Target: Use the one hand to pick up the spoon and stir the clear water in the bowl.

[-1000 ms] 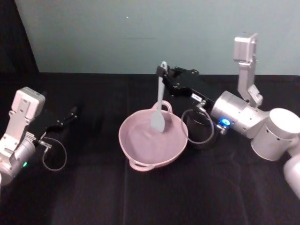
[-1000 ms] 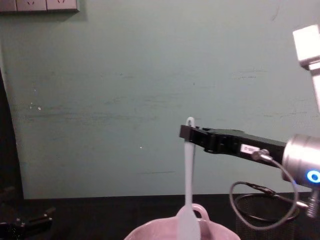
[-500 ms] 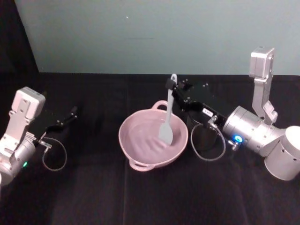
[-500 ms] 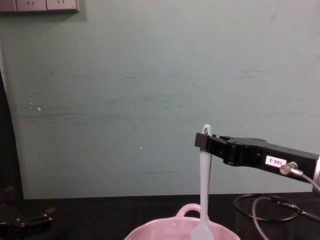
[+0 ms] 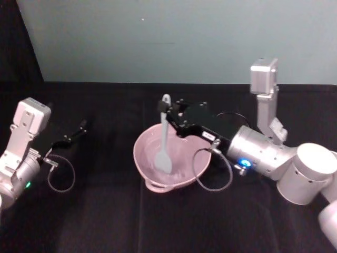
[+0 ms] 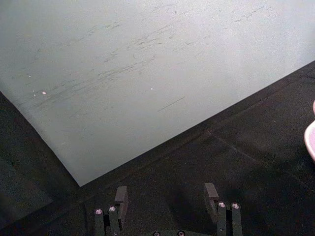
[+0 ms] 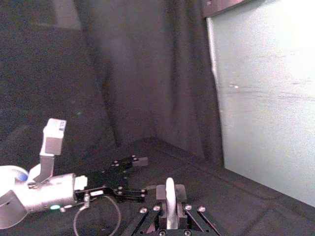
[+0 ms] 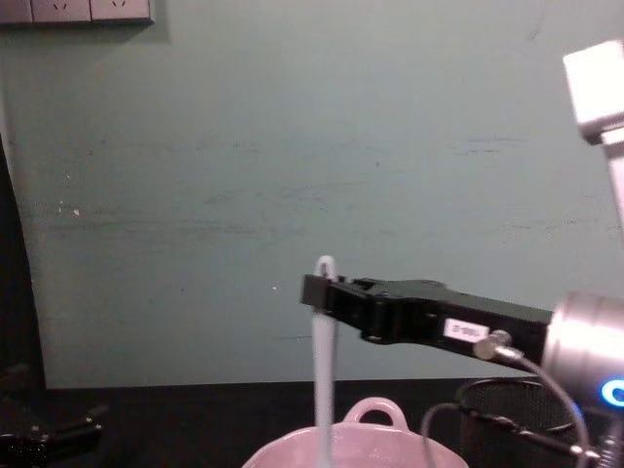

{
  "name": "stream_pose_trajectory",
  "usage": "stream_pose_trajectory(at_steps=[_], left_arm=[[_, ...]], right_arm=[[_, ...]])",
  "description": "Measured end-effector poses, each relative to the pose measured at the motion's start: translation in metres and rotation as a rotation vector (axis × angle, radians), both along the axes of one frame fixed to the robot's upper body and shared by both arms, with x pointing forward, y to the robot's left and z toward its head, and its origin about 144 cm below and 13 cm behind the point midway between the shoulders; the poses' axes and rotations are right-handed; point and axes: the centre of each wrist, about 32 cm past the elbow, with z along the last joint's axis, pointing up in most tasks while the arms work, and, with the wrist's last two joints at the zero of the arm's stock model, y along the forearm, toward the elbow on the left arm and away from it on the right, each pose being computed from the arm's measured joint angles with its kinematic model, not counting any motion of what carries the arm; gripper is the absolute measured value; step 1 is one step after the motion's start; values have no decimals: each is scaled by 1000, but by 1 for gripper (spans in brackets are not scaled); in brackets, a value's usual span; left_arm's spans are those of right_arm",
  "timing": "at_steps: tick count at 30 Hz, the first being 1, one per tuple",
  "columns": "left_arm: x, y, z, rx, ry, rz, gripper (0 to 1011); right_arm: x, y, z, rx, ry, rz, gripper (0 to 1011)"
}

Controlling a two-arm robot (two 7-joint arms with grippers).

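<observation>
At centre, head view: right gripper (image 5: 168,107) clamped on spoon (image 5: 164,136), blade dipped in bowl (image 5: 138,151); left wrist view: left gripper (image 6: 167,192) idle at far left, fingers spread; chest view: spoon upright over bowl; pick-up done, stirring apparently under way

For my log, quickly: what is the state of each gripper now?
Left gripper: open, holding nothing.
Right gripper: shut on the long slender white plastic spoon.

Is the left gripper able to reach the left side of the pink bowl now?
Probably yes: only table lies between the open left gripper and the bowl; the right gripper holds the spoon at the bowl's middle.
</observation>
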Motion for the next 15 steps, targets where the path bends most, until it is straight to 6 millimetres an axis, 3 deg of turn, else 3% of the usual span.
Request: stream_pose_trajectory(at_steps=[8,15], left_arm=[[0,0,0,0,0,0,1011],[0,0,0,0,0,0,1011]], right_arm=[[18,20,4,-9,-7,45,116],[34,26,6,-5,-8,40,116]])
